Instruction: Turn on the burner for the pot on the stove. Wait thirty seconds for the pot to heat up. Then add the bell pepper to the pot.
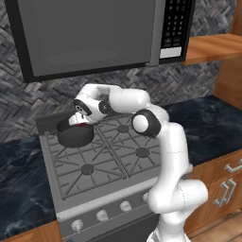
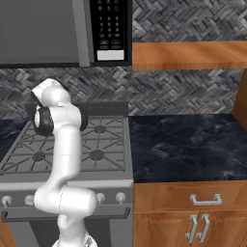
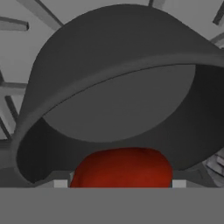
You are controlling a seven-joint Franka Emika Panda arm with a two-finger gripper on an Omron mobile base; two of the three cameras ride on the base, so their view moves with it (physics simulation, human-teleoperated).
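Pepper hanging over the pot's mouth

The gripper (image 1: 83, 122) is hovering at the pot's (image 1: 74, 134) near rim on the stove's (image 1: 56, 163) back-left burner, jaws spread wide around the pepper (image 3: 122, 168) — a glossy red lump, directly above the dull, straight-walled metal bowl; the drop is lying straight down.

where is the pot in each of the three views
Left base view: the pot sits on the stove's back left grate, under the gripper.
Right base view: I cannot make it out; the arm covers that corner.
Hand view: the pot looms close, the red bell pepper at its near rim.
Shared landmark: the stove grates.
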